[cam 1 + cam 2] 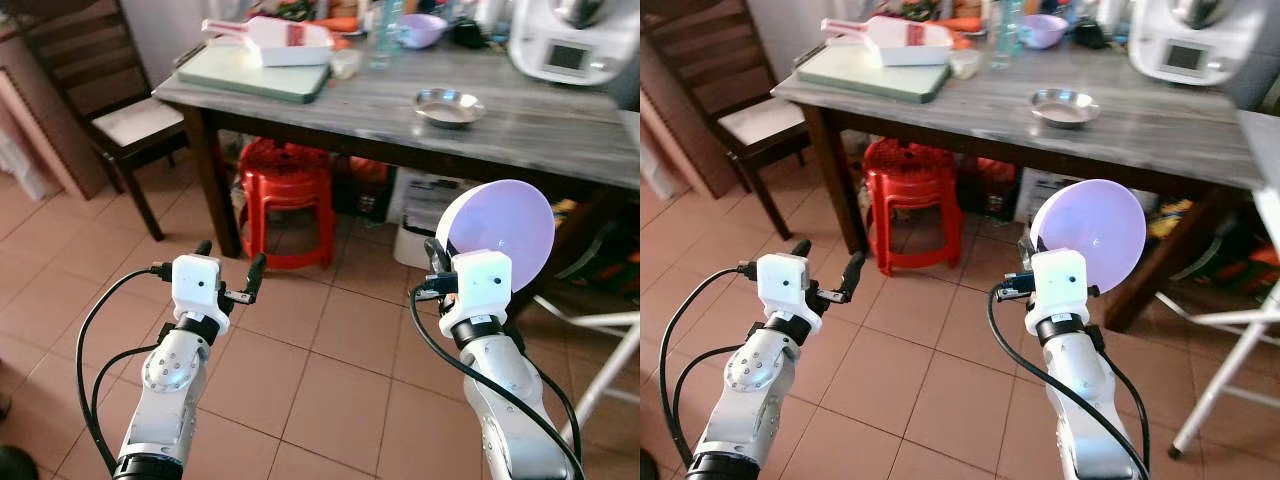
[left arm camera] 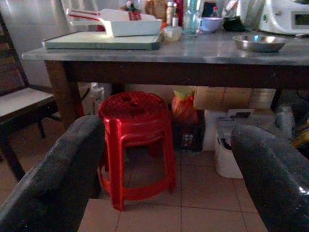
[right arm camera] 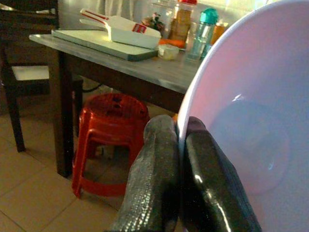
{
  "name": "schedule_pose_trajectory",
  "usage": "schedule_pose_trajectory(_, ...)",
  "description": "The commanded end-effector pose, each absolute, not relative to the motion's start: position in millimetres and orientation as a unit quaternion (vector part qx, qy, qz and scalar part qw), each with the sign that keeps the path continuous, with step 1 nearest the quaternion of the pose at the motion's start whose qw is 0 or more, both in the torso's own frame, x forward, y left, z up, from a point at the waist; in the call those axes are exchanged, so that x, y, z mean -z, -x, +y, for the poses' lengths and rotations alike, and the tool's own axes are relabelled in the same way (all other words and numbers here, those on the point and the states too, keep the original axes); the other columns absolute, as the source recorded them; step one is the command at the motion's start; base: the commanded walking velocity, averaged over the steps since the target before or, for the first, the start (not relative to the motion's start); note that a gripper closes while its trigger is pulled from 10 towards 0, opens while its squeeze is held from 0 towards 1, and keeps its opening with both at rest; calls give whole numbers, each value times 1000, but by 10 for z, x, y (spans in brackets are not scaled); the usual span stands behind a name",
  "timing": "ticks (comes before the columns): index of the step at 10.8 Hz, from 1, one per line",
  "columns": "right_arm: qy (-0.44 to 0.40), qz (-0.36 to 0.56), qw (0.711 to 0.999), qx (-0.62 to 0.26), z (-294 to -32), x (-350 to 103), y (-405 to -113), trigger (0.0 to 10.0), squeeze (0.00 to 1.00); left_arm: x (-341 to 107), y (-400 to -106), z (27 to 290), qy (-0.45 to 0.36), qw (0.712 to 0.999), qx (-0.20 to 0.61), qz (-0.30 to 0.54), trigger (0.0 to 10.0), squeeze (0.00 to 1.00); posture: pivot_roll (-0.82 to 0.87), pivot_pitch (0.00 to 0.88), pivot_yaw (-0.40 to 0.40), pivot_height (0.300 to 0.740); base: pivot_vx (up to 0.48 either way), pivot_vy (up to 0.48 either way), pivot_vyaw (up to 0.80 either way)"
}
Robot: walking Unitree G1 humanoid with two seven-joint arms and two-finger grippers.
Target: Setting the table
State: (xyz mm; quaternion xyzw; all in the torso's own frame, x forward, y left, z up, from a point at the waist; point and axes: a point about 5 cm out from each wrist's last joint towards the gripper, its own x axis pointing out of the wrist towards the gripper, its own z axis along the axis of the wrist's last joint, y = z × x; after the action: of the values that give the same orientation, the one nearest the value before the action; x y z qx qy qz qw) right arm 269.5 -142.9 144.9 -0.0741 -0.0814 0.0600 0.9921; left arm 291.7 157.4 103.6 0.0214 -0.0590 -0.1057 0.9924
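Left eye view: across the upper half of the frame, a grey stone-topped table with dark wooden legs (image 1: 560, 125); on it, right of centre, a small shallow steel dish (image 1: 449, 106); at the upper left of the top, a pale green chopping board (image 1: 262, 75) carrying a white plastic scoop with a red label (image 1: 285, 40); at the very top, a small lilac bowl (image 1: 423, 29); in the upper right corner, a white kitchen machine with a small screen (image 1: 572, 40). Beneath the table, left of centre, a red plastic stool (image 1: 285, 200); at far left, a dark wooden chair with a pale seat (image 1: 125, 120). At lower left, the left gripper (image 1: 230, 268), fingers spread wide, holding nothing, above the terracotta floor tiles (image 1: 330, 380). At lower right, the right gripper (image 1: 438, 262) clamped on the rim of a round lilac plastic bowl (image 1: 497, 235), held on edge in the air in front of the table and higher than it, well apart from the table top.

Right eye view: same scene, shifted slightly leftwards.

Left wrist view: two black fingers (image 2: 58, 183) far apart at the lower corners, red stool between them in the centre, table edge across the upper part.

Right wrist view: both black fingers pressed together on the bowl's rim at lower centre, bowl covering the right half of the frame.
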Motion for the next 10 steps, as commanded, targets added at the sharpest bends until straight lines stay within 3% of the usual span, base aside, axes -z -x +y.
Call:
schedule_pose_trajectory(1, 77, -90, 991, -56, -1438, -1504, -2700, 10000, 0, -1057, -2928, 1557, -19, 992, 108, -60, 10000, 0, 61, 62, -20, 740, 371, 0, 0)
schedule_pose_trajectory(10, 82, -99, 990, -59, -1400, -1542, -2714, 10000, 0, -1078, -2955, 1486, -15, 990, 122, -63, 10000, 0, 55, 64, -16, 740, 376, 0, 0)
